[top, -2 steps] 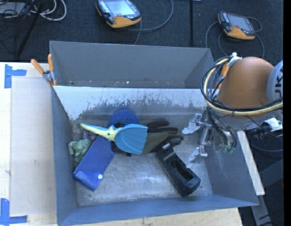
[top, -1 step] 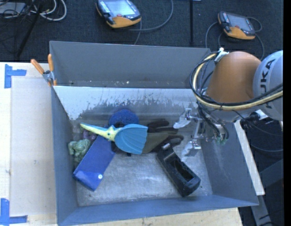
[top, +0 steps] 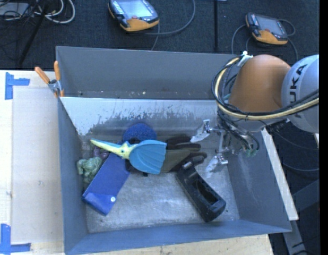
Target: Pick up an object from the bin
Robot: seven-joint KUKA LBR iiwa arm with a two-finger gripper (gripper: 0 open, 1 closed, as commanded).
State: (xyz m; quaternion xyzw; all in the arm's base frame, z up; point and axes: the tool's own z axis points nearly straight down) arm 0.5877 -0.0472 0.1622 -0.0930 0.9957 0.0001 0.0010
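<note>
The bin (top: pixel 153 89) is plain grey. By its left wall lie a deep blue block (top: pixel 105 185) with a white dot and a small green figure (top: pixel 88 166). Nearer the middle are a pale blue scoop (top: pixel 148 156) with a yellow handle and a black case (top: pixel 202 194). The arm's cover (top: pixel 258 83) is orange.

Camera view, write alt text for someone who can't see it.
The open gripper hangs over the right side of a grey metal bin, beside a long black object. To its left lie a yellow-handled blue scoop, a blue block and a blue ball.
</note>
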